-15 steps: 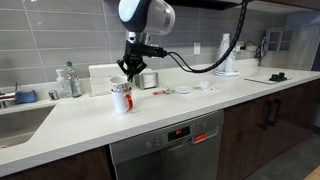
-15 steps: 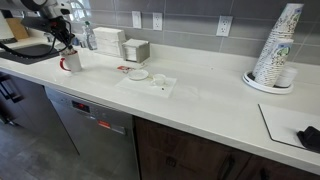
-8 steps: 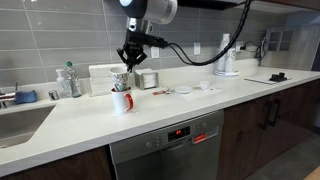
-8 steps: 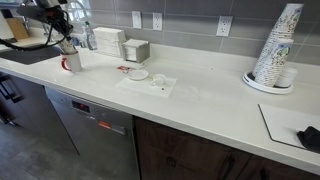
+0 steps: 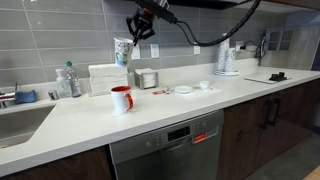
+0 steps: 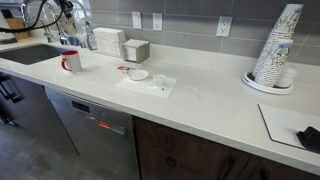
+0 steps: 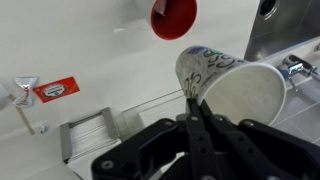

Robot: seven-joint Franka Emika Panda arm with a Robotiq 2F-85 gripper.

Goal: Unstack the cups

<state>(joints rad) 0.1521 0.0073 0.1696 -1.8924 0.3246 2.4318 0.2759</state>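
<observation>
Rising off the tabletop, the claw clamped the patterned cup, now free of the red cup; setting it down remained

Patterned paper cup: one, up in the air
Red cup: one, at 6 o'clock from the patterned one
Tall stack of paper cups: one
Wall outlets: four
Dishwasher: one
Metal container: one
White box: one
</observation>
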